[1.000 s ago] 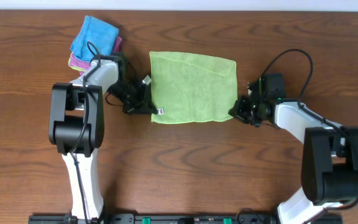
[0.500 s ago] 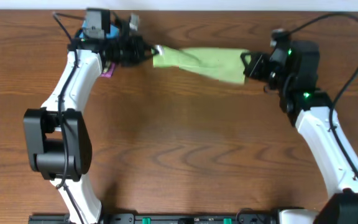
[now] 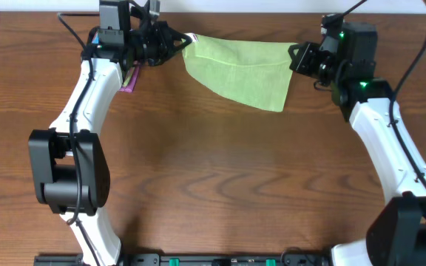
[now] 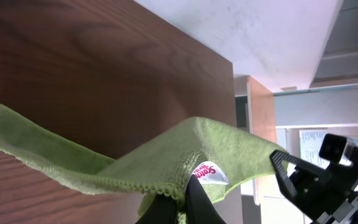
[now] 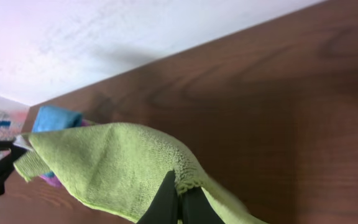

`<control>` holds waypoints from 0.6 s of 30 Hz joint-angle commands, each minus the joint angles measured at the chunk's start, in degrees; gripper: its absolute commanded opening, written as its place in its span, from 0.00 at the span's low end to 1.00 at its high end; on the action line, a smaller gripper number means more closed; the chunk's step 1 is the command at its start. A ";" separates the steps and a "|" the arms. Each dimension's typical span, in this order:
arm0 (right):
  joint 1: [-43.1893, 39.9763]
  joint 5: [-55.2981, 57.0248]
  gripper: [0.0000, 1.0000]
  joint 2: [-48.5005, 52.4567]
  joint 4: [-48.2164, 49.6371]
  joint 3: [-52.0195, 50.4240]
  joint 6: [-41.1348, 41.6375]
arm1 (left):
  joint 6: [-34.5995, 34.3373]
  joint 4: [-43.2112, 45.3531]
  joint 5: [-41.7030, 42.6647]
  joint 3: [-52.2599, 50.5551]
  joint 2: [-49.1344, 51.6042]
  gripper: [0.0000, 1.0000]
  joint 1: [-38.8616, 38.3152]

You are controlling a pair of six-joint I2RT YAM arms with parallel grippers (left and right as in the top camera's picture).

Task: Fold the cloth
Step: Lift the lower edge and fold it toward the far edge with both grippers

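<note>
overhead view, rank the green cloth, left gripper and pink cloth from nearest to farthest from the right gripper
1. green cloth, pinched at its right corner by the right gripper.
2. left gripper, across the cloth, holding its left corner.
3. pink cloth, farthest, on the table to the left beyond the left gripper.

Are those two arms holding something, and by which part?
Yes, the green cloth. The left tool pinches one upper corner, beside its label, and the right tool the opposite corner, so it hangs spread between them.
</note>
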 commanded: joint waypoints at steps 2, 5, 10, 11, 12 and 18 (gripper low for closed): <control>-1.14 -1.86 0.01 -0.50 -4.83 4.04 -3.87 | 2.58 -3.41 3.30 0.59 -1.55 0.06 0.26; -1.22 -3.39 0.01 -0.74 -11.54 5.88 -6.14 | 9.53 -12.07 2.62 0.59 -3.82 0.06 0.59; -1.09 -6.01 0.01 -1.16 -24.79 6.21 -10.05 | 20.68 -30.34 -1.70 0.57 -7.89 0.06 0.76; -0.90 -6.12 0.01 -1.16 -27.47 6.21 -11.02 | 22.25 -33.64 -2.27 0.57 -8.26 0.06 0.55; -0.66 -6.10 0.01 -1.16 -29.22 6.21 -11.76 | 23.41 -35.93 -2.58 0.57 -8.44 0.06 0.44; 2.25 -4.72 0.01 -1.16 -38.34 6.16 -15.21 | 33.90 -51.87 -6.82 0.35 -8.61 0.06 -1.38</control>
